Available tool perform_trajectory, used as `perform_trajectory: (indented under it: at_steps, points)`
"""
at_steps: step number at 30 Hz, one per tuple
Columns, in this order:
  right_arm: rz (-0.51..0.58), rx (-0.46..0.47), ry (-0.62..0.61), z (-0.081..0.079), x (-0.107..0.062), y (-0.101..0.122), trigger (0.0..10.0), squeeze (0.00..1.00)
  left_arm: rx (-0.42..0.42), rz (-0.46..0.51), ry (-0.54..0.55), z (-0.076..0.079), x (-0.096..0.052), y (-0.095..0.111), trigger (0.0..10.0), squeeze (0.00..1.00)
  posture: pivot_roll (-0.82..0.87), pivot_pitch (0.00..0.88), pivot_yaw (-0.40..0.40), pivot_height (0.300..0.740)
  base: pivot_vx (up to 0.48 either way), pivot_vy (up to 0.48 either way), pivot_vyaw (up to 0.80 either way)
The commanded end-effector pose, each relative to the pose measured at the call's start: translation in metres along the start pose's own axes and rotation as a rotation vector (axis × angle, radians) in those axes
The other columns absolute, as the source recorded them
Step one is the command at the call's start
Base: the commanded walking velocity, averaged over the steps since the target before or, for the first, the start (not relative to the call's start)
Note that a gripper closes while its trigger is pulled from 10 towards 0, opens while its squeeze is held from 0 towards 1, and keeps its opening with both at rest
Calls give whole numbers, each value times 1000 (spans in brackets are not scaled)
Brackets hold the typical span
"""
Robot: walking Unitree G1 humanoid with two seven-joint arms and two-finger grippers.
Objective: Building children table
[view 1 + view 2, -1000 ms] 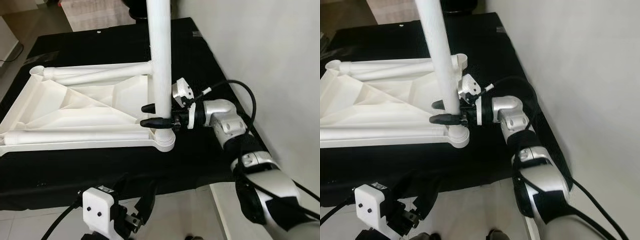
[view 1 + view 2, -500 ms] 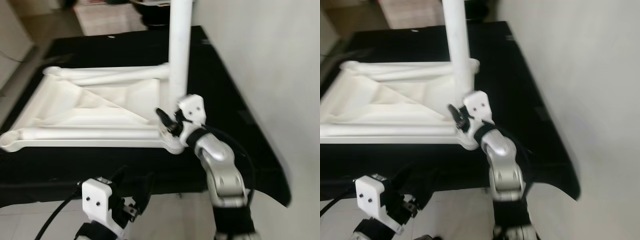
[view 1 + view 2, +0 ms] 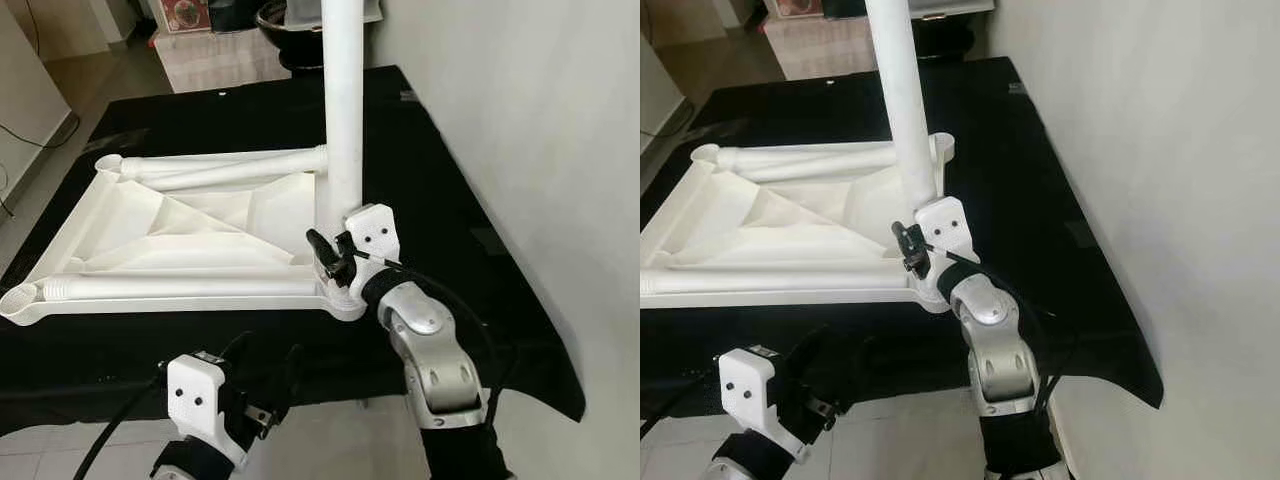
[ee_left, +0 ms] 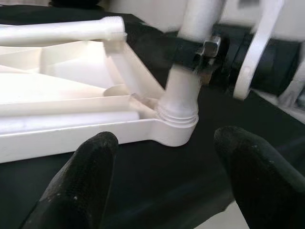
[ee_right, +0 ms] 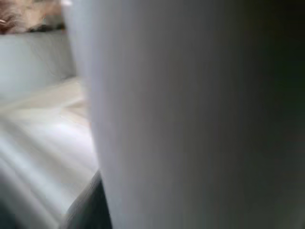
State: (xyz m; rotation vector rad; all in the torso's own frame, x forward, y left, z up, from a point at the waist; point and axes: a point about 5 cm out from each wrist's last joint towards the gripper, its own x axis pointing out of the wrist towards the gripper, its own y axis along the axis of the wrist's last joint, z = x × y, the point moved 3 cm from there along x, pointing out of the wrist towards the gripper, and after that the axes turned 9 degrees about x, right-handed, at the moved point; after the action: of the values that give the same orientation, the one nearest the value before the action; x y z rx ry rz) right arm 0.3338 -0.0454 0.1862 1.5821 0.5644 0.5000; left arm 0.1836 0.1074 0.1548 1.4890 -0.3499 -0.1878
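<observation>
Black cloth (image 3: 460, 230) under white tabletop (image 3: 190, 225); pale wall (image 3: 540, 120) beside

Right arm rises from lower right of frame, elbow bent, wrist turned inward; right claw (image 3: 330, 262) at centre, black fingers closed around a white post. Left claw (image 3: 262, 385) low at bottom left, pointing up-frame, fingers (image 4: 86, 181) spread apart, holding nothing.

No text, label, brand or number can be read on anything — the white tabletop (image 3: 180, 225), the upright leg (image 3: 342, 110) and the black surface (image 3: 440, 200) are all unmarked.
</observation>
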Motion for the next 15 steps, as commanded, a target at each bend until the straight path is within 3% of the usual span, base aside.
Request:
perform_trajectory:
  at_steps: [1,3,5,9,12,13,14,15]
  points:
    - [39,48,219,-16,7,16,10000,1000,-13,-18,0,1,-2,-5,10000,0,76,131,39,740,0,0,0]
    - [53,46,289,-11,7,24,10000,1000,-15,-19,-2,2,-3,-5,10000,0,78,137,37,740,0,0,0]
    - [30,-11,507,5,6,39,10000,1000,-18,-21,-6,5,-5,-4,10000,0,90,148,32,740,0,0,0]
    - [-53,-77,648,16,2,40,10000,1000,-19,-23,-7,8,-8,-3,10000,0,105,159,28,740,0,0,0]
    - [-89,-94,673,24,6,43,10000,1000,-19,-27,-7,9,-11,-3,10000,0,112,166,27,740,0,0,0]
    - [-102,-112,686,24,10,45,10000,733,-20,-29,-7,10,-12,-2,10000,0,119,174,26,740,0,0,0]
    - [-117,-121,710,24,14,46,10000,0,-20,-32,-8,11,-14,-2,10000,0,127,182,26,740,0,0,0]
    - [-117,-121,710,24,14,46,10000,0,-20,-32,-8,11,-14,-2,10000,0,127,182,26,740,0,0,0]
